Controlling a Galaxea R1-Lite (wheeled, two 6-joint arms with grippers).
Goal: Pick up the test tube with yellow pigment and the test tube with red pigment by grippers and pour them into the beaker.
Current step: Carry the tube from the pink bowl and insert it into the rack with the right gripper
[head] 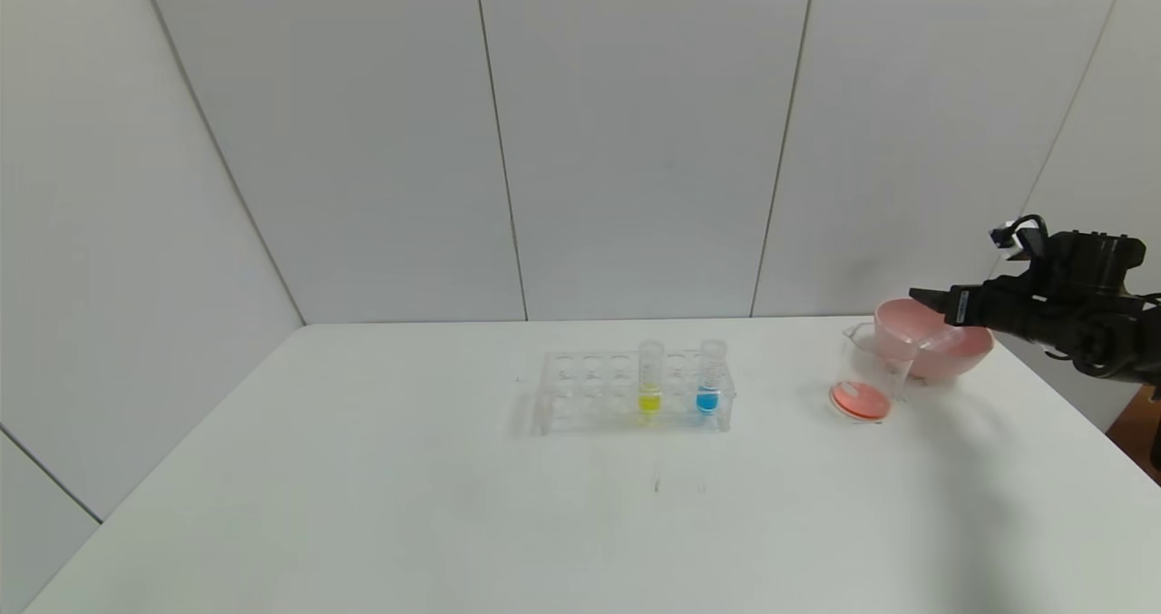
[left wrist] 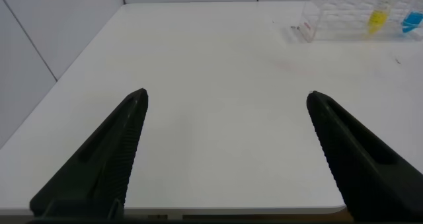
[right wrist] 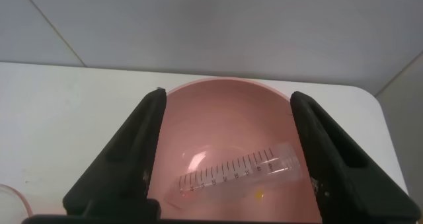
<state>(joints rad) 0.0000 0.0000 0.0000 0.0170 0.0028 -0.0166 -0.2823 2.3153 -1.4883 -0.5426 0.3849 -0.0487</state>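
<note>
The test tube with yellow pigment (head: pixel 650 374) (left wrist: pixel 378 16) stands upright in a clear rack (head: pixel 580 387). The test tube with red pigment (right wrist: pixel 241 173) lies on its side inside the pink bowl (right wrist: pixel 225 112), free of the fingers, with only a faint red trace at its round end. My right gripper (head: pixel 925 298) (right wrist: pixel 228 97) hovers open just above that bowl, with nothing between its fingers. The beaker (head: pixel 878 360) stands next to the bowl and holds red-orange liquid at its bottom. My left gripper (left wrist: pixel 228 96) is open over bare table, far from the rack.
A tube with blue liquid (head: pixel 710 374) (left wrist: pixel 411 19) stands in the rack beside the yellow one. The pink bowl (head: pixel 943 346) sits at the table's far right near the edge. White wall panels rise behind the table (head: pixel 363 505).
</note>
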